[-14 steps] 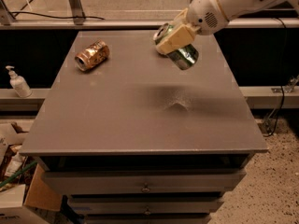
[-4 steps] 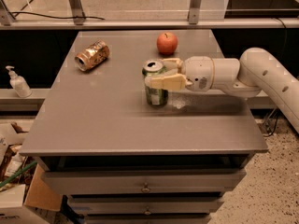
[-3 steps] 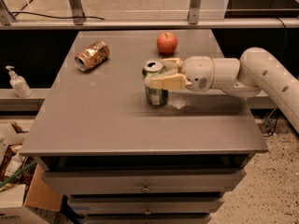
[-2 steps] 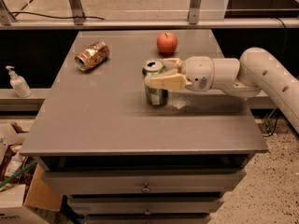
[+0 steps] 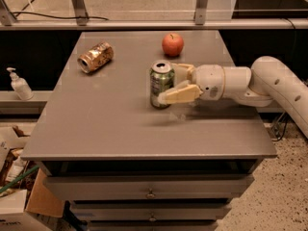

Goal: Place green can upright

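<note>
The green can (image 5: 160, 82) is seen standing upright on the worktop (image 5: 110, 124), between the fingers of the hand (image 5: 170, 84), which is open. The uprighting is judged done; only withdrawal is left. An apple (image 5: 173, 44) is seen just beyond the hand, and a copper can (image 5: 95, 57) lies well apart from it.

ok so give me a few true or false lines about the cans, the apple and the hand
1. The green can stands upright on the table. True.
2. The hand hovers over the apple. False: it is down at the green can, nearer the camera than the apple.
3. The copper can lies on its side. True.
4. The apple touches the green can. False: they sit apart, the apple farther back.
</note>
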